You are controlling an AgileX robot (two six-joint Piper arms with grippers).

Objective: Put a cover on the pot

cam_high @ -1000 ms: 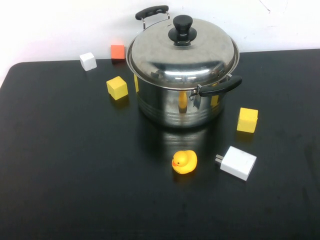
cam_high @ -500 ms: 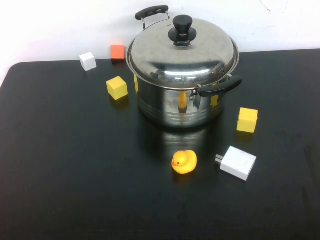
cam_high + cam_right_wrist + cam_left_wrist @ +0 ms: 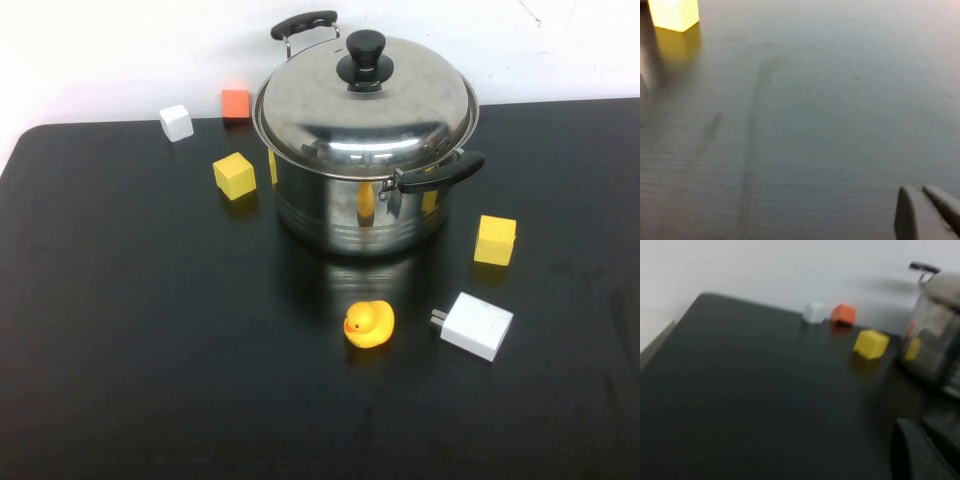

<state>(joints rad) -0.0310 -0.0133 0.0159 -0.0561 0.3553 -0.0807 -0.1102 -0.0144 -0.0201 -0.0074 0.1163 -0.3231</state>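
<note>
The pot, heavy rigid slick steel already lidded, sits well ahead of both raised end effectors, left and right, fingers together; its black knob offers the grip.

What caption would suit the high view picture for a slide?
Steel pot with its lid on, ringed by cubes and a duck; both pincers out of this view.
</note>
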